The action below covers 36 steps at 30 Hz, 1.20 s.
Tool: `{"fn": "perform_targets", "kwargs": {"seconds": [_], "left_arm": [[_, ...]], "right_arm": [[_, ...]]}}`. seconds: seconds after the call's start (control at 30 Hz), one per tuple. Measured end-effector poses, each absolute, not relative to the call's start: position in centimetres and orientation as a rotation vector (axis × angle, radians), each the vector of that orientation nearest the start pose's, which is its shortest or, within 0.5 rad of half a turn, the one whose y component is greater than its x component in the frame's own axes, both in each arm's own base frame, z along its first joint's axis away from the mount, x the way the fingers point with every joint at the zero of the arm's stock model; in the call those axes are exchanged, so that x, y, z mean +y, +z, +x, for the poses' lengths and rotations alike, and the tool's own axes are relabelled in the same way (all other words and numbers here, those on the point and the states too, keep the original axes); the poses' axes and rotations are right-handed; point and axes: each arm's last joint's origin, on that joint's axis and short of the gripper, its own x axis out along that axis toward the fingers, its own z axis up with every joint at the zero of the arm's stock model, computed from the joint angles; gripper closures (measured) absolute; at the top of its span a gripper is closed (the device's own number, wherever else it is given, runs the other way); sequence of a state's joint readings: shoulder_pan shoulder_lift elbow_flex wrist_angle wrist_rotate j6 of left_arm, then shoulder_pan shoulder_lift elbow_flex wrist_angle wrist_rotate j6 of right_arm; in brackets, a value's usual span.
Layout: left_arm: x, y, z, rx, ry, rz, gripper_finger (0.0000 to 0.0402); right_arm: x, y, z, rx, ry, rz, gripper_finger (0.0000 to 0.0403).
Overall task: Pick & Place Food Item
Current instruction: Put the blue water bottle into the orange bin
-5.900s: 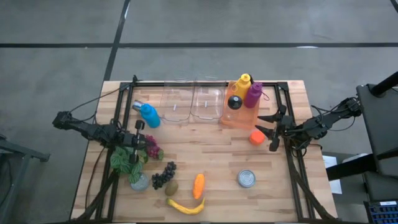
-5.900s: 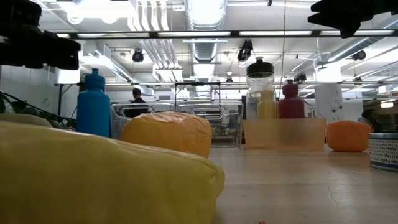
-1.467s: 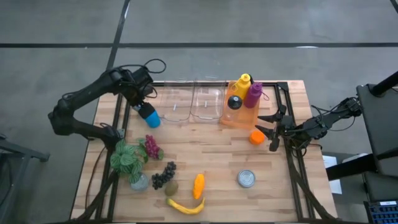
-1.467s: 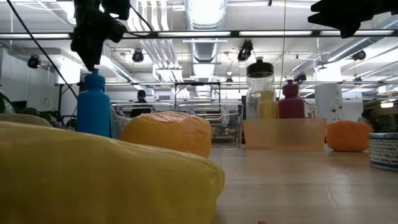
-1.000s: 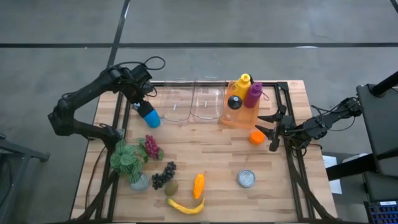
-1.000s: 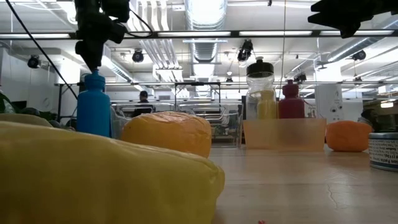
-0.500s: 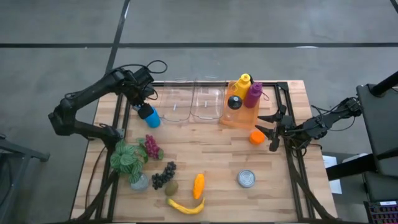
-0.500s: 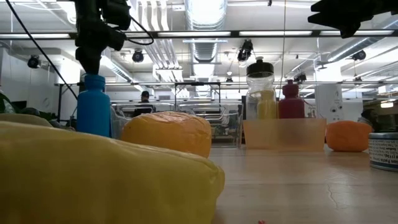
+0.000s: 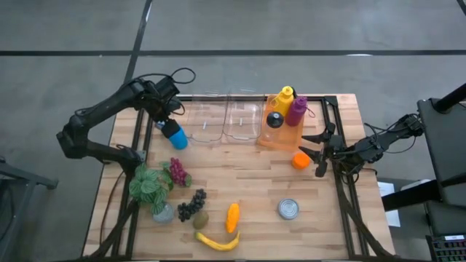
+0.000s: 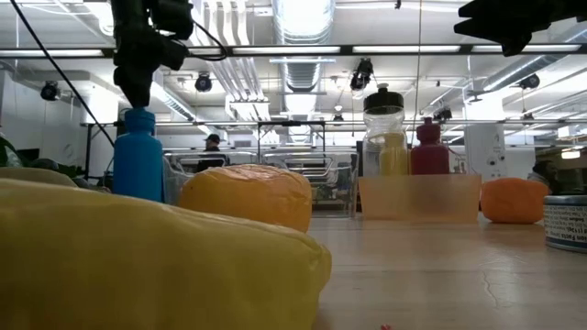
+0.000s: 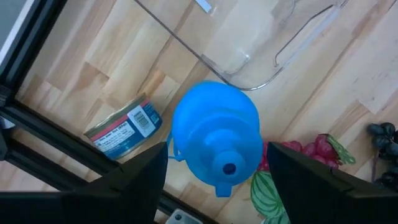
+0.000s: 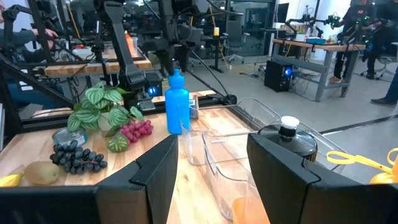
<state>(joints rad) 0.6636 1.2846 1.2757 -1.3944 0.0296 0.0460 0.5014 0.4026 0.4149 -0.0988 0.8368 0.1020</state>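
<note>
Blue bottle [image 11: 216, 145] standing upright near the table's far left edge, beside a clear bin [image 9: 206, 121] | left gripper [image 11: 217, 163] hovering directly above its cap, fingers spread and empty, apparently lining up a grasp | right gripper [image 9: 318, 151] waiting near the orange [image 9: 300, 161], jaws parted, empty | tin can [image 11: 122, 126] partly hidden behind the bottle.

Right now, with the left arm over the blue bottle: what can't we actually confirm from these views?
- Blue bottle: body hidden in the left wrist view, which looks straight down on its cap.
- Left gripper: contact with the bottle is not shown; in the high view the wrist covers the cap.
- Small can beside the bottle: label too small to read.
- Foods: in the low view a yellow blur fills the foreground, hiding those behind it.
- Right gripper: waiting at the table's right edge.
</note>
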Motion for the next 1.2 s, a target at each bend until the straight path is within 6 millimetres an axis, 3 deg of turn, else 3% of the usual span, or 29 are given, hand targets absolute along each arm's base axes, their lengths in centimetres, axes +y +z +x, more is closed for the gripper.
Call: {"fn": "perform_targets", "kwargs": {"seconds": [0.37, 0.77, 1.2], "left_arm": [[12.74, 31.75, 16.37, 1.349, 0.495, -0.448, 0.0125], [12.84, 31.56, 16.31, 1.371, 0.507, -0.471, 0.0210], [12.87, 31.56, 16.36, 1.366, 0.507, -0.468, 0.0261]], "right_arm": [[3.31, 26.24, 10.52, 0.051, -0.338, 0.049, 0.0213], [3.31, 26.24, 10.52, 0.051, -0.339, 0.047, 0.0213], [3.31, 26.24, 10.51, 0.050, -0.338, 0.048, 0.0213]]}}
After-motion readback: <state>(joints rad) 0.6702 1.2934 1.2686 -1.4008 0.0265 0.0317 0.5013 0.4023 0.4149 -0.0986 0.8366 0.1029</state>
